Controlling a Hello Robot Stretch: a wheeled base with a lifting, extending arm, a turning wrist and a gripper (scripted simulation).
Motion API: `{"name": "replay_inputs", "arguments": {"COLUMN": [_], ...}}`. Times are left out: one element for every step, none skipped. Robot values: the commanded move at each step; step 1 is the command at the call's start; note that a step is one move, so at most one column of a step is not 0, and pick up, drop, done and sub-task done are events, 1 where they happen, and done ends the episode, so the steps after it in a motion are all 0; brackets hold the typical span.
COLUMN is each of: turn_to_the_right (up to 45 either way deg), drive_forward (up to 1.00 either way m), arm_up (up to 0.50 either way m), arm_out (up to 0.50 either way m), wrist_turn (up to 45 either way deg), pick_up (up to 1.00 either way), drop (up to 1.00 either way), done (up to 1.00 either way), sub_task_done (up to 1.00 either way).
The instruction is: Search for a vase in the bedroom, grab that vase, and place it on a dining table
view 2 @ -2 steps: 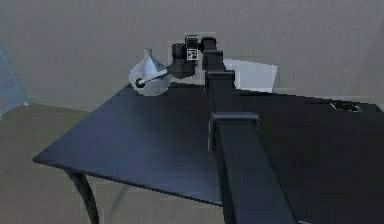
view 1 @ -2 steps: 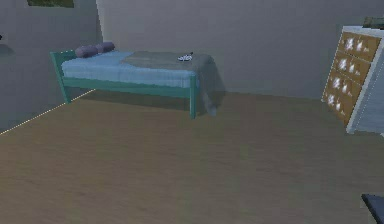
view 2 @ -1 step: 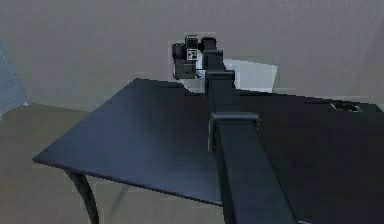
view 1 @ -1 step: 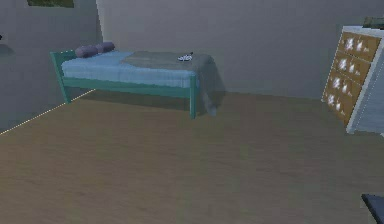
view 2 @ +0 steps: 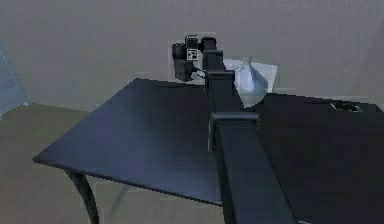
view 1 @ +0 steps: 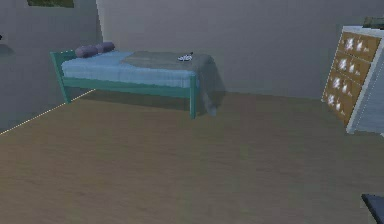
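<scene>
- The claw point(view 2: 192, 58) hangs over the counter's point(view 2: 130, 135) far edge; I cannot tell its finger state or whether it holds anything.
- The pale vase point(view 2: 250, 80) (likely the target) stands on the counter's far edge; approach level to avoid tipping it.

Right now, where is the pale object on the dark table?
In the arm side view, the pale object stands near the dark table's far edge, right of the middle, just right of the arm's far end.
</scene>
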Motion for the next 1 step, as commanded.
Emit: {"name": "replay_inputs", "arguments": {"turn_to_the_right": [0.0], "drive_forward": [0.0], "arm_up": [-0.32], "arm_out": [0.0], "wrist_turn": [0.0], "pick_up": [0.0], "drop": [0.0], "done": [0.0], "sub_task_done": [0.0]}}
